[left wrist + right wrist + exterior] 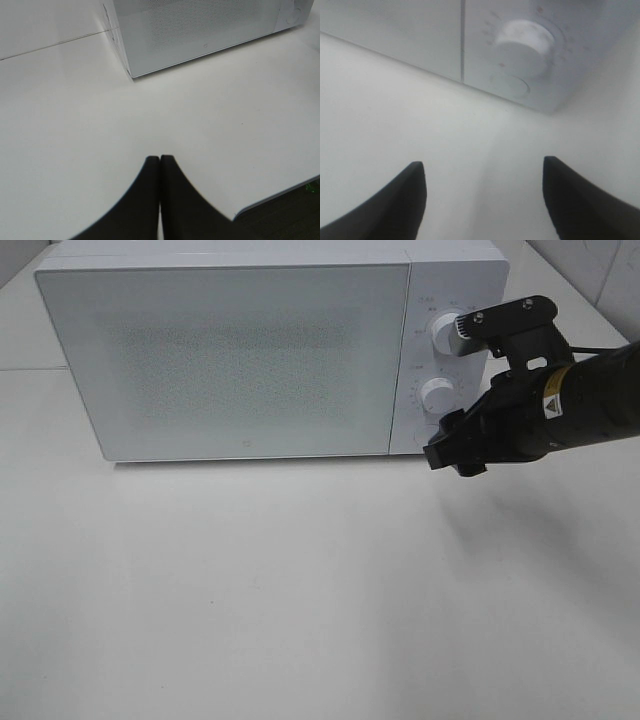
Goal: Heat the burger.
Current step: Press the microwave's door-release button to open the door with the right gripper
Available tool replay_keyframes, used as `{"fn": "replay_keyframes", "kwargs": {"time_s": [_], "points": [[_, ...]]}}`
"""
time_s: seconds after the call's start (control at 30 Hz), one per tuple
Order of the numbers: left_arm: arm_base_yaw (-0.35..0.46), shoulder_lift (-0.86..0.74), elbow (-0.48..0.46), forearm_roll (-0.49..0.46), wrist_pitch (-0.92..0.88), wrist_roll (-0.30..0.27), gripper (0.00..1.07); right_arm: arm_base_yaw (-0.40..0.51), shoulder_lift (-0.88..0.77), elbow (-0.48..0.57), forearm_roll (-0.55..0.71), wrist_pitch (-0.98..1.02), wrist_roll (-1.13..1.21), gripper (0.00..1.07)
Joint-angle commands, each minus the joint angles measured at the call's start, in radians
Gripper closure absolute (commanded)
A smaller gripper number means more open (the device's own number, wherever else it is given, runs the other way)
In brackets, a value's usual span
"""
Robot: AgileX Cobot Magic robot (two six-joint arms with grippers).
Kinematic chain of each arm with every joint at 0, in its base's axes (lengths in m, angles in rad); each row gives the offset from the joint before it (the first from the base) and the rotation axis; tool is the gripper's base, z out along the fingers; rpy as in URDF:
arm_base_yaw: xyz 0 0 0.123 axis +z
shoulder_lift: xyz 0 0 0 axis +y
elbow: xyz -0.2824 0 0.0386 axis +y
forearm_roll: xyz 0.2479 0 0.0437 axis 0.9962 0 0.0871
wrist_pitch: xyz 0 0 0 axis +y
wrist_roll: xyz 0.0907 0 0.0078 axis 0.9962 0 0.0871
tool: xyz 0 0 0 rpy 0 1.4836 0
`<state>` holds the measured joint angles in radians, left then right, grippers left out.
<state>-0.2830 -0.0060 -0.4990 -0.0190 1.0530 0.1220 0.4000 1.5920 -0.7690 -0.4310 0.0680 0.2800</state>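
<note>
**Closed microwave (pixel 230 350) with the right gripper (pixel 482 172) at its control panel.**
The right gripper, jaws wide apart and empty, hangs near the lower knob (pixel 525 42). The left gripper (pixel 160 159), jaws pressed together, sits high over the table (pixel 300 590). No view shows where the burger is.

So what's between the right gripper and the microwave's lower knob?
Nothing but bare table and the round button below the lower knob; the right wrist view shows it past the open right gripper.

Bright, even light, soft shadow under the microwave (pixel 250 360) (right wrist view blurry).
</note>
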Motion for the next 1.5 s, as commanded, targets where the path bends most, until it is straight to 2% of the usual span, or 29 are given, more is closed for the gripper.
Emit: {"fn": "replay_keyframes", "kwargs": {"time_s": [0.03,0.17,0.23,0.27,0.3,0.37,0.47,0.5,0.6,0.97,1.03,1.13,1.2,1.3,1.37,1.4,1.5], "points": [[0.001,-0.019,0.002,0.0,-0.013,-0.005,1.06,-0.004,-0.01,-0.092,-0.001,0.246,-0.009,0.44],[0.001,-0.019,0.002,0.0,-0.013,-0.005,1.06,-0.02,-0.01,-0.137,0.011,0.336,-0.002,0.44],[0.001,-0.019,0.002,0.0,-0.013,-0.005,1.06,-0.052,-0.01,-0.156,0.045,0.366,-0.002,0.44],[0.001,-0.019,0.002,0.0,-0.013,-0.005,1.06,-0.096,-0.01,-0.164,0.086,0.389,-0.007,0.44],[0.001,-0.019,0.002,0.0,-0.013,-0.005,1.06,-0.096,-0.01,-0.164,0.086,0.389,-0.007,0.44],[0.001,-0.019,0.002,0.0,-0.013,-0.005,1.06,-0.171,-0.01,-0.168,0.177,0.428,-0.034,0.44],[0.001,-0.019,0.002,0.0,-0.013,-0.005,1.06,-0.215,-0.01,-0.168,0.235,0.456,-0.059,0.44],[0.001,-0.019,0.002,0.0,-0.013,-0.005,1.06,-0.243,-0.01,-0.168,0.3,0.489,-0.095,0.44],[0.001,-0.019,0.002,0.0,-0.013,-0.005,1.06,-0.266,-0.01,-0.168,0.356,0.581,-0.122,0.44],[0.001,-0.019,0.002,0.0,-0.013,-0.005,1.06,-0.266,-0.035,-0.164,0.362,0.852,-0.112,0.44],[0.001,-0.019,0.002,0.0,-0.013,-0.005,1.06,-0.266,-0.131,-0.132,0.361,0.883,-0.113,0.44],[0.001,-0.019,0.002,0.0,-0.013,-0.005,1.06,-0.266,-0.164,-0.125,0.363,0.893,-0.113,0.44],[0.001,-0.019,0.002,0.0,-0.013,-0.005,1.06,-0.244,-0.291,-0.086,0.36,0.964,-0.134,0.44],[0.001,-0.019,0.002,0.0,-0.013,-0.005,1.06,-0.241,-0.329,-0.076,0.362,0.976,-0.137,0.44],[0.001,-0.019,0.002,0.0,-0.013,-0.005,1.06,-0.233,-0.465,-0.015,0.363,1.018,-0.137,0.44],[0.001,-0.019,0.002,0.0,-0.013,-0.005,1.06,-0.233,-0.465,-0.015,0.363,1.018,-0.137,0.44],[0.001,-0.019,0.002,0.0,-0.013,-0.005,1.06,-0.233,-0.61,0.053,0.363,1.047,-0.141,0.44]]}}
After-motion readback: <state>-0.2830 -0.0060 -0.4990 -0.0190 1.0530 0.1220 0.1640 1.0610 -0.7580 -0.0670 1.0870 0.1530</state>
